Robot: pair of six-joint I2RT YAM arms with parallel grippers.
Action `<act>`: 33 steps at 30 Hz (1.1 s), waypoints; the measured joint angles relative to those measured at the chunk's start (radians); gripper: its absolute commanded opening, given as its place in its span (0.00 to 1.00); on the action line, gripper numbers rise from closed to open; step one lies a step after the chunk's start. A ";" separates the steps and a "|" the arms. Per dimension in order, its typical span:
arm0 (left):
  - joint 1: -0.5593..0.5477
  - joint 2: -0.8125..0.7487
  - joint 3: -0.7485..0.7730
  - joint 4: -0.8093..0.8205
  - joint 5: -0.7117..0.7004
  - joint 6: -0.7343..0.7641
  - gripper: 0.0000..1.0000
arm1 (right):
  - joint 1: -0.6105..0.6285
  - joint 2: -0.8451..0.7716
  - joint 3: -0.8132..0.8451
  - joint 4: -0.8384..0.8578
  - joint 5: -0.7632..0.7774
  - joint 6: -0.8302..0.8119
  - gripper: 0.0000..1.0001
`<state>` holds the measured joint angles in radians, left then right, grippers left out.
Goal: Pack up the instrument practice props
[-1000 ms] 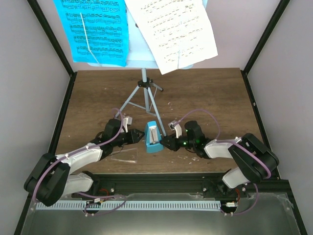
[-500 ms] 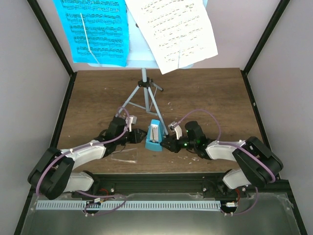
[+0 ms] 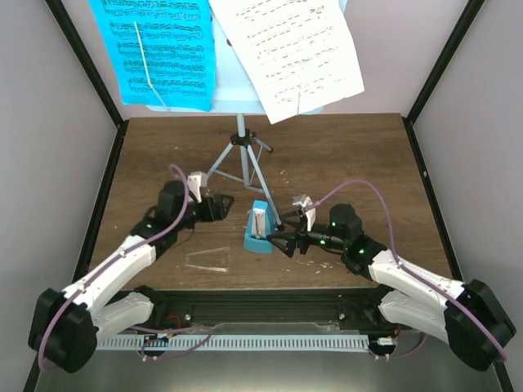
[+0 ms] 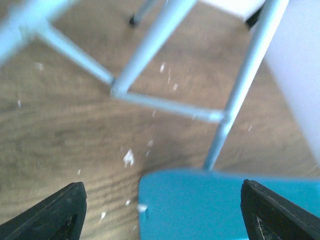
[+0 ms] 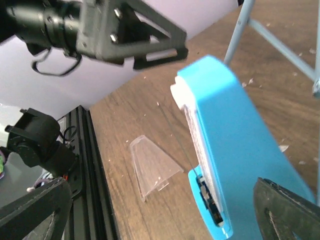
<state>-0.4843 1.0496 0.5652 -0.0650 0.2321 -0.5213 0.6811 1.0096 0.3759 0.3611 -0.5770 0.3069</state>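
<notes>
A small teal pyramid-shaped metronome [image 3: 259,229] stands upright on the brown wooden table [image 3: 351,163] at the middle of the top view, just left of the near foot of the pale blue perforated metal music stand on thin tripod legs [image 3: 241,135]. Its white face is uncovered. A clear plastic cover [image 3: 208,259] lies flat on the wood to its lower left, apart from it. At the top of the frame a cyan music sheet [image 3: 159,49] hangs on the left of the stand's desk and a white music sheet [image 3: 290,49] on the right, tilted. The left gripper [image 3: 219,202] sits left of the metronome with a gap between them. In its wrist view its black fingers [image 4: 65,210] stand wide apart in the lower corners, with the metronome [image 4: 210,205] low between them and the tripod legs [image 4: 150,47] above. The right gripper [image 3: 282,239] is at the metronome's right side, jaws spread wide. In its wrist view the metronome [image 5: 235,145] fills the right half, and whether a finger touches it I cannot tell. The cover [image 5: 152,167] lies at lower centre there.
</notes>
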 measured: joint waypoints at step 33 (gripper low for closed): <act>0.277 -0.081 0.373 -0.282 0.088 0.398 1.00 | 0.000 0.350 0.186 0.206 -0.020 -0.424 0.88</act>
<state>-0.2073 0.9684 0.9379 -0.3473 0.3199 -0.1234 0.6815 1.3594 0.5621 0.5674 -0.5968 -0.1169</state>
